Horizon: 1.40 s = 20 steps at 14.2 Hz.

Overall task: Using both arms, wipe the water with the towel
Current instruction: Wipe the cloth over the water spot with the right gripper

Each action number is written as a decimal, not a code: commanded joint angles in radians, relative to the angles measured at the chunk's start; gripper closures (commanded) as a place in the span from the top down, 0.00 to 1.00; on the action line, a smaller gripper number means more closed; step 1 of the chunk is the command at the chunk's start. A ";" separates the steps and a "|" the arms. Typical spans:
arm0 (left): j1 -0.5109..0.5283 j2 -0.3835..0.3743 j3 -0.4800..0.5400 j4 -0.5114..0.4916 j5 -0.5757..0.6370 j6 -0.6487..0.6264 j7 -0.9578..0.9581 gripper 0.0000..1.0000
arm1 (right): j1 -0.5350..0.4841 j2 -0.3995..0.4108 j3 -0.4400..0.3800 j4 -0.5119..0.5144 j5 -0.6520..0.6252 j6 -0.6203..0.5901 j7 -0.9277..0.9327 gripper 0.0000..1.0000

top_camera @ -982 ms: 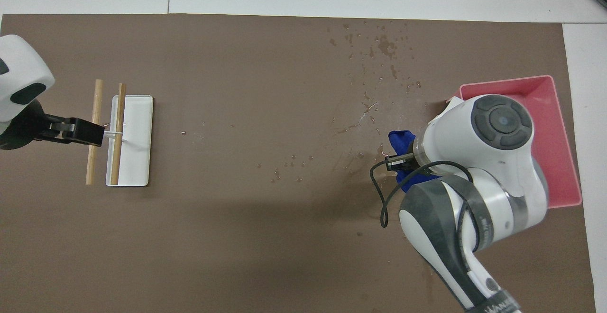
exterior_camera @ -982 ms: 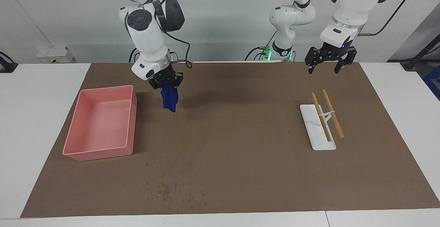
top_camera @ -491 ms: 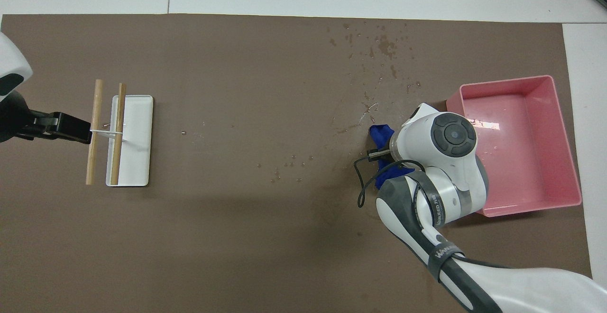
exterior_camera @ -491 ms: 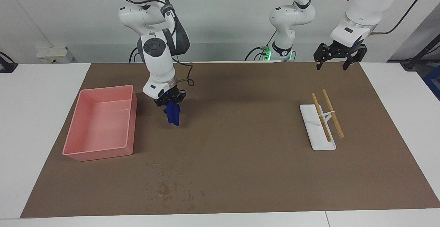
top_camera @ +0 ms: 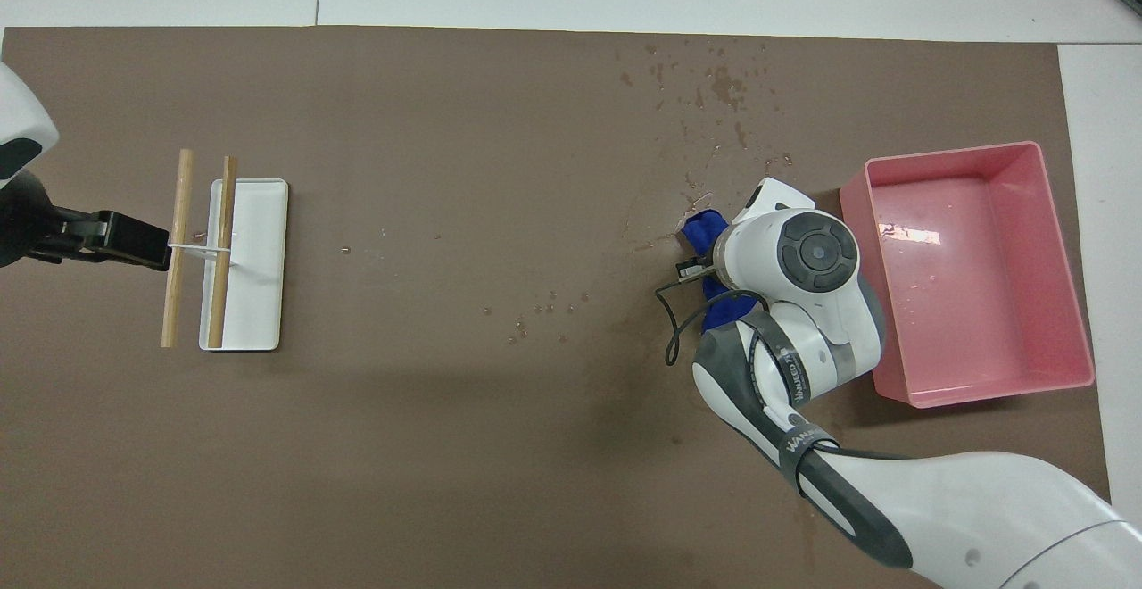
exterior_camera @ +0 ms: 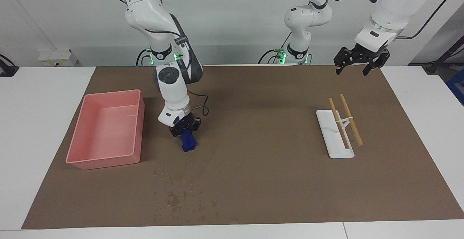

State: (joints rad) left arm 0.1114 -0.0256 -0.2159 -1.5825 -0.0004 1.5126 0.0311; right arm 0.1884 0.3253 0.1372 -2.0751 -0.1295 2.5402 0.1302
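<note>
Pink bin (exterior_camera: 105, 128): an empty rectangular tub is seen on the brown mat (exterior_camera: 253, 181), toward the right arm's end of the table.
Right gripper (exterior_camera: 185, 129): it is clenched on the towel (exterior_camera: 188, 143), just beside the bin; the blue bunch hangs below the fingertips, low over the mat.
Water (exterior_camera: 177, 195): scattered drops and a darker patch are seen farther from the robots than the towel.
Step in hand: the towel is judged to be on its way to the spill; nothing looks wiped yet.
Next move: the towel must be pressed flat and dragged through the drops.
White tray (exterior_camera: 335, 135): two wooden sticks (exterior_camera: 345, 120) run lengthwise along one side of it, one of them outside the tray.
Left gripper (exterior_camera: 361, 61): it is held released, waiting above the mat's edge.
Room: a white table and a plain pale wall are seen.
</note>
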 commanded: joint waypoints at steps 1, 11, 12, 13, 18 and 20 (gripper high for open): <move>0.017 -0.007 -0.011 -0.002 0.008 -0.005 0.007 1.00 | -0.030 0.081 0.005 0.007 -0.047 0.026 0.054 0.00; 0.013 -0.023 -0.011 -0.030 0.007 -0.014 0.007 1.00 | -0.006 0.026 0.031 -0.043 -0.019 -0.158 0.246 0.00; 0.013 -0.023 -0.011 -0.030 0.007 -0.014 0.007 1.00 | -0.007 0.015 0.033 -0.056 -0.009 -0.176 0.243 0.00; 0.013 -0.023 -0.011 -0.030 0.007 -0.014 0.007 1.00 | -0.006 0.011 0.033 -0.068 -0.006 -0.204 0.240 0.00; 0.013 -0.023 -0.011 -0.030 0.007 -0.014 0.007 1.00 | -0.007 -0.104 0.033 -0.149 0.028 -0.297 0.230 0.00; 0.004 -0.023 -0.013 -0.031 0.007 -0.022 0.006 1.00 | -0.013 -0.164 0.033 -0.184 0.033 -0.346 0.215 0.00</move>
State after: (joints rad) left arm 0.1118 -0.0259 -0.2203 -1.5902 -0.0003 1.5012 0.0311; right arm 0.1897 0.2354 0.1612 -2.1378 -0.1194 2.2458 0.3491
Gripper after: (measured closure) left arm 0.000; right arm 0.819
